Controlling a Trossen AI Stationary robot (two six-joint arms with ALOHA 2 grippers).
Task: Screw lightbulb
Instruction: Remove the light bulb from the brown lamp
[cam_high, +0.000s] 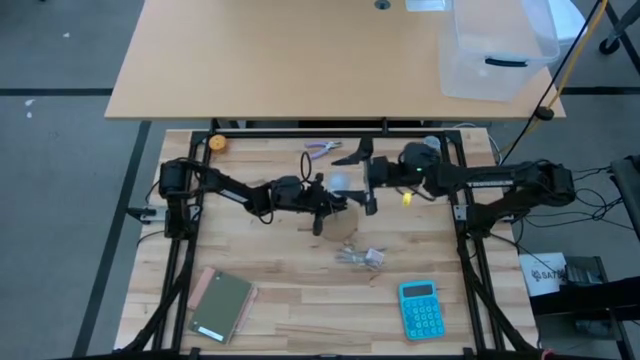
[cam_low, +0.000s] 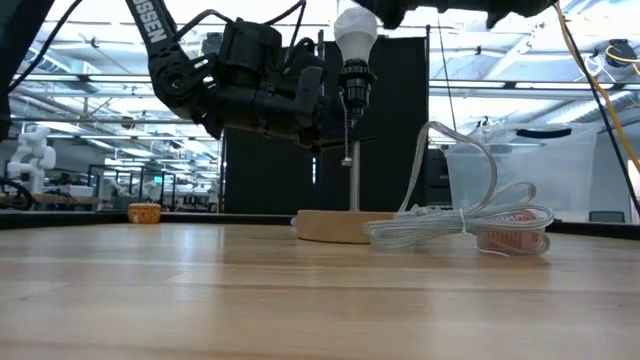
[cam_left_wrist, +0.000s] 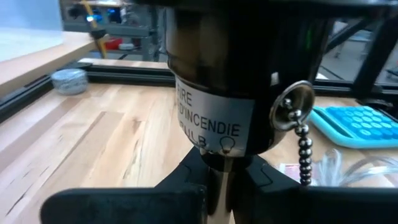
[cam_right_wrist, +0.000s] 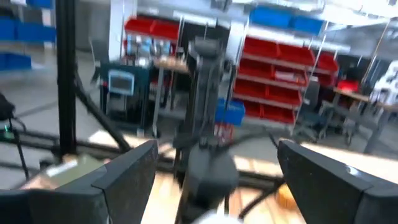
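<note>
The whitish lightbulb (cam_low: 355, 35) stands upright in the black socket (cam_low: 355, 80), which sits on a thin rod above the round wooden disc base (cam_low: 335, 226). A bead chain (cam_low: 347, 135) hangs from the socket. My left gripper (cam_low: 325, 105) is shut on the rod just under the socket (cam_left_wrist: 217, 74). My right gripper (cam_high: 358, 183) is open at the bulb's height. Its wide-spread fingers (cam_right_wrist: 130, 177) point toward the table's left, and the bulb's top (cam_right_wrist: 211, 219) shows low between them, untouched. My left gripper pinches the thin metal rod (cam_left_wrist: 221, 180) just below the black socket between its two fingers. The fingers come level from the table's left and lie across the rod. The lamp stands upright with its wooden base on the table.
A coiled clear cord lies just right of the base in the low view. A blue calculator (cam_high: 420, 308) and a green notebook (cam_high: 222, 305) lie near the front edge. Pliers (cam_high: 322, 149) and a tape roll (cam_high: 430, 145) lie at the far edge.
</note>
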